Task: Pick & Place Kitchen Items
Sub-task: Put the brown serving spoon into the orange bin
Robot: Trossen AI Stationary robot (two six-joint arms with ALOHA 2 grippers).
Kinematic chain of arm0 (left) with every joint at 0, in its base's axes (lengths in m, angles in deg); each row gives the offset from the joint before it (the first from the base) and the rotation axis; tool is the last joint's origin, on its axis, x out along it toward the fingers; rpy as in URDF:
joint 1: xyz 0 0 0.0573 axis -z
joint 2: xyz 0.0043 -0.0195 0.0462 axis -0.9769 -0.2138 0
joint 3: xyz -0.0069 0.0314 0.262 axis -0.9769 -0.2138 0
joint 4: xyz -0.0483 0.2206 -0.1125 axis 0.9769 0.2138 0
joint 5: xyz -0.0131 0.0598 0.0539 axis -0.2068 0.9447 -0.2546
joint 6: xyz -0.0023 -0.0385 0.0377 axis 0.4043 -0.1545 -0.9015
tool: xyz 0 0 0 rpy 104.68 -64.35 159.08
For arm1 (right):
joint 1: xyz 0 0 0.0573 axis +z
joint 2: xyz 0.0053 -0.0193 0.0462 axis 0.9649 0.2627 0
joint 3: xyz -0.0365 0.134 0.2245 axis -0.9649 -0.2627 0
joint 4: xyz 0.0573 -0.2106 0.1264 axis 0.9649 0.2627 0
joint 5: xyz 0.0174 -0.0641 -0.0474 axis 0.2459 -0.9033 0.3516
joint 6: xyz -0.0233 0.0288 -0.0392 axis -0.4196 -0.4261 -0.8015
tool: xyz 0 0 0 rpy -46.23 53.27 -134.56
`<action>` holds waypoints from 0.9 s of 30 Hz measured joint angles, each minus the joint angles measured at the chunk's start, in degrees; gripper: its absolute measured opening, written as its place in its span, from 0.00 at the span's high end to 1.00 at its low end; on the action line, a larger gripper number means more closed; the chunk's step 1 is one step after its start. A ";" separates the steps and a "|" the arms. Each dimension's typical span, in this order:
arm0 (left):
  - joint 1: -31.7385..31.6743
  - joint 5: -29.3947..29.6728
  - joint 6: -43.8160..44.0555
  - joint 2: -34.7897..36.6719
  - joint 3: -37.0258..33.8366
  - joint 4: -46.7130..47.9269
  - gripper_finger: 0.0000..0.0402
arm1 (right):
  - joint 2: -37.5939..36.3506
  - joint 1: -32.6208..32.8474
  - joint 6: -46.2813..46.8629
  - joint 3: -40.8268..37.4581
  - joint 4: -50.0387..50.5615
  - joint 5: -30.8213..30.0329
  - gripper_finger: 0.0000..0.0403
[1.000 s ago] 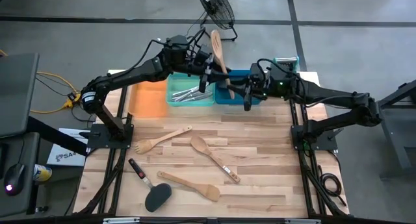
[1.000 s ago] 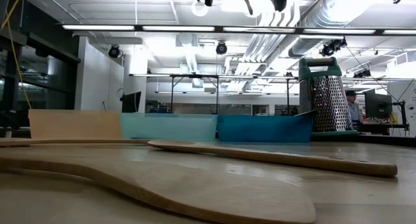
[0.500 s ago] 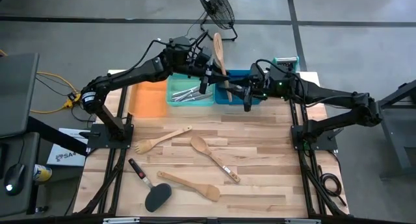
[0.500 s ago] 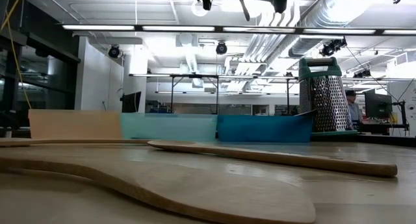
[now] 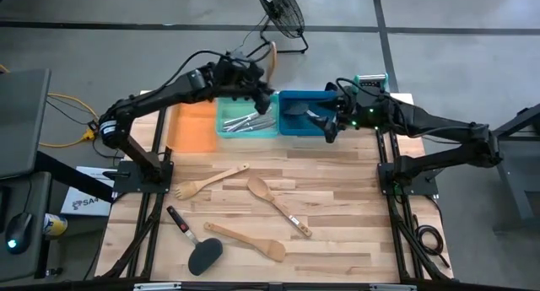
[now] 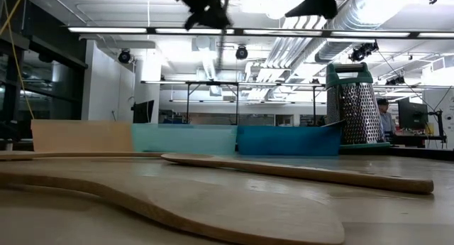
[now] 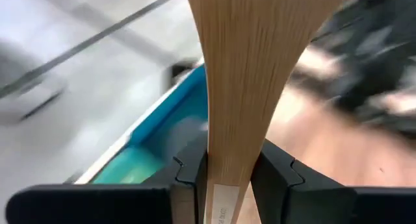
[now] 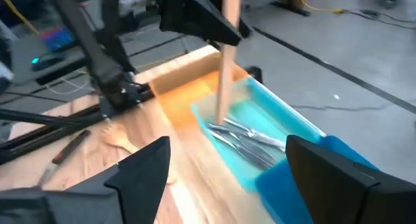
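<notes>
My left gripper [image 5: 263, 95] is raised over the green tray [image 5: 226, 122] at the table's far side, shut on a pale wooden utensil [image 5: 272, 56] that stands nearly upright. Its broad end [image 7: 253, 55] is above the fingers. Its thin handle [image 8: 224, 74] hangs below them over the silver cutlery [image 8: 250, 143] lying in that tray. My right gripper [image 5: 327, 126] is open with nothing between its fingers, raised over the blue tray [image 5: 297, 126], a little to the right of the utensil. My left gripper pinches the wooden utensil's neck [image 7: 227, 162], where the handle widens toward the broad end, between its two fingers. The fingers lie across the utensil and slant slightly down. The utensil is lifted clear and close to upright, its handle hanging below the fingers.
An orange tray [image 5: 192, 122] stands left of the green one, and a steel grater [image 5: 371, 80] stands at the far right. On the boards nearer the front lie a wooden fork [image 5: 207, 181], a wooden spoon [image 5: 278, 205], a wooden spatula [image 5: 249, 242] and a black turner [image 5: 196, 245].
The utensil, earlier slanting between both grippers over the blue tray, is now with my left gripper alone. That gripper has swung it toward the table's left, over the green tray, and tipped it more upright. My right gripper has drawn back slightly toward the right.
</notes>
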 joint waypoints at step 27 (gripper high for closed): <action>-21.32 14.46 7.10 0.60 -6.87 48.32 0.80 | -0.52 0.00 7.21 0.00 2.69 -5.88 0.26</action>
